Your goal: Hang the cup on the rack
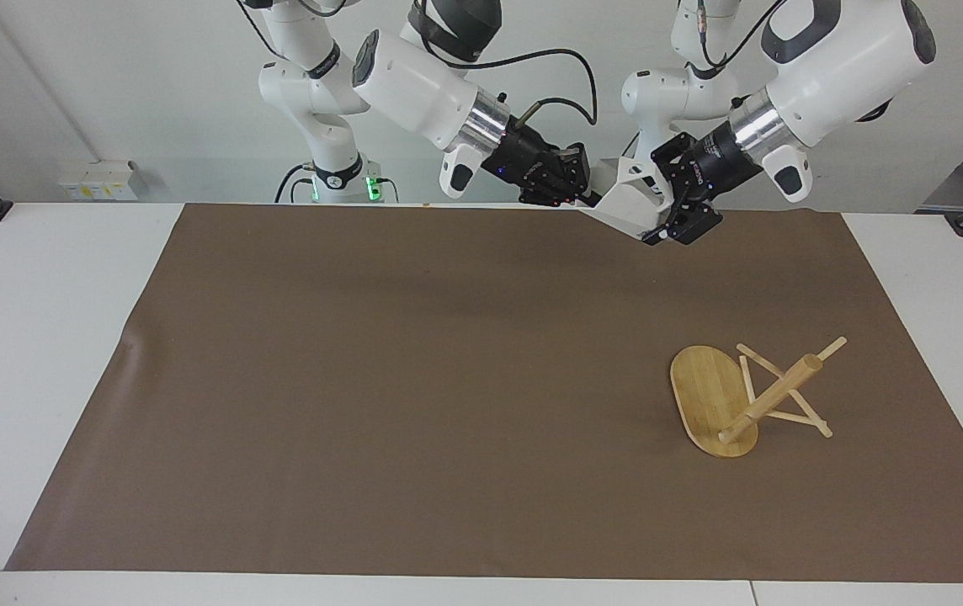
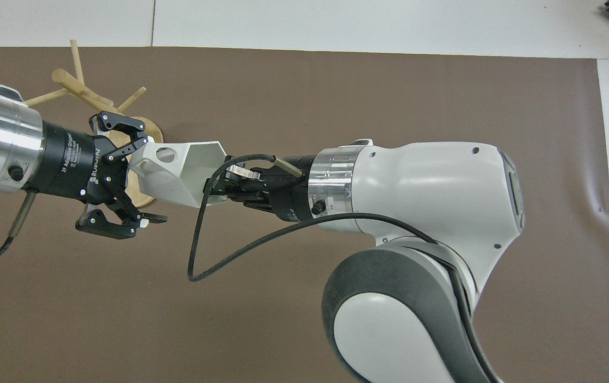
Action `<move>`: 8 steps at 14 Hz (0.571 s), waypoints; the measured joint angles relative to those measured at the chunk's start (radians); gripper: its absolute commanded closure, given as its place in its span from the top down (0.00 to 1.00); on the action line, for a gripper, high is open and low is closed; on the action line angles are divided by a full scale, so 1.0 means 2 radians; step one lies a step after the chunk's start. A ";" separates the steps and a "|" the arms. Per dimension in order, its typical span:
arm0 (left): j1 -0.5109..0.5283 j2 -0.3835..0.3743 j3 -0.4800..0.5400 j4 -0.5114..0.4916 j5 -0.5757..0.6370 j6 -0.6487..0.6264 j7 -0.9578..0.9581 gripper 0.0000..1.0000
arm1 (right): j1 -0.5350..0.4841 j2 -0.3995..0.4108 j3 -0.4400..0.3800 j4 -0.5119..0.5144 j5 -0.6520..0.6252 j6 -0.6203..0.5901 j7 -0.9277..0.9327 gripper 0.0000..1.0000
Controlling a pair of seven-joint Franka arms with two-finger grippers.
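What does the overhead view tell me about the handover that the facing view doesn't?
Only the overhead view shows the round hole in the cup's handle and the left gripper's open fingers straddling the handle end, one above it and one below.

Only the facing view shows height: the cup hangs well above the mat, and the rack stands upright on the mat, its post rising from the base.

Both show the right gripper shut on the cup's rim end, and the rack toward the left arm's end of the table.

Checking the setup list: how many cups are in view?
1. The cup is up in the air between the two claws, well in over the mat. No other shows; none hangs on the upright rack.
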 measured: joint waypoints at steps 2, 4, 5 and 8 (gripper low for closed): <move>0.000 -0.001 0.000 0.000 0.000 0.001 0.000 0.88 | 0.000 0.000 0.000 0.000 0.000 0.000 0.000 0.00; 0.000 -0.001 0.000 0.000 0.000 0.006 -0.001 0.51 | 0.000 0.000 0.000 0.000 0.000 -0.002 0.000 0.00; 0.000 -0.001 0.001 0.000 0.000 0.010 -0.001 0.27 | 0.000 0.000 0.000 0.000 0.000 -0.004 0.000 0.00; 0.001 -0.001 0.001 -0.001 0.001 0.008 0.002 0.00 | 0.000 0.000 0.000 0.000 0.000 -0.005 -0.002 0.00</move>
